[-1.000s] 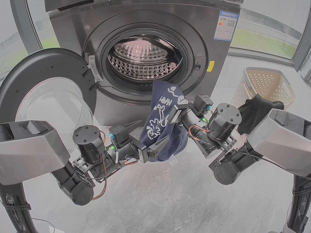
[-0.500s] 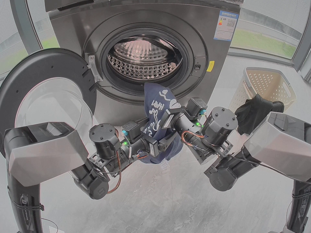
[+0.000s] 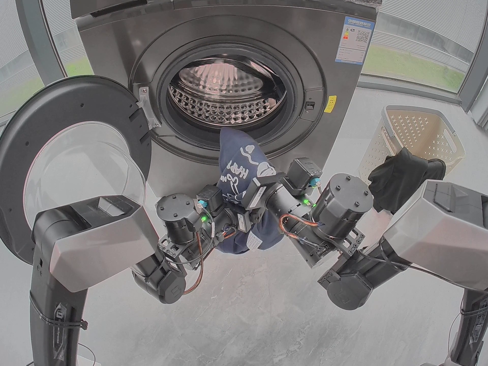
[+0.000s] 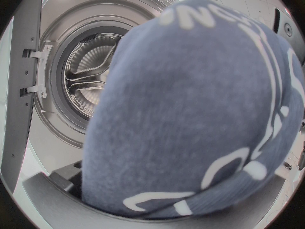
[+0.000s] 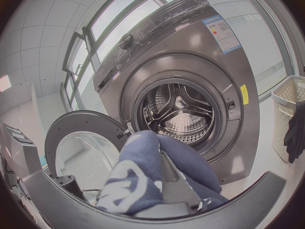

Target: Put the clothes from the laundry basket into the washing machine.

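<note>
Grey tiled floor (image 3: pixel 264 311), window glass behind. Washer (image 3: pixel 244 31) is the reference for all positions.

- Washer door (image 3: pixel 66 108) is swung fully open to the washer's left, so the drum (image 3: pixel 226 95) mouth is unobstructed. No clothes are visible inside the drum.
- Basket (image 3: pixel 422 128) stands on the floor at the washer's right front corner. A black cloth (image 3: pixel 401 176) hangs over its near rim, not yet taken.
- Navy cloth (image 3: pixel 241 161) with white print is held off the floor, directly in front of the washer. Its top edge is level with the lower lip of the drum mouth, outside it.
- Right gripper (image 3: pixel 254 191) is clamped on the navy cloth. In the right wrist view one finger (image 5: pixel 173 178) is pressed into the folds. The right arm comes in from the basket side, forearm angled up towards the drum mouth.
- Left gripper (image 3: pixel 239 222) sits against the near left side of the bundle, just in front of the washer. Whether it grips cannot be told, since the cloth covers it. The left arm is bent low, wrist nearly level.

Judgement: the left arm seems placed to support the hanging tail so it clears the lip. The likely snag is fabric catching on the door seal.
</note>
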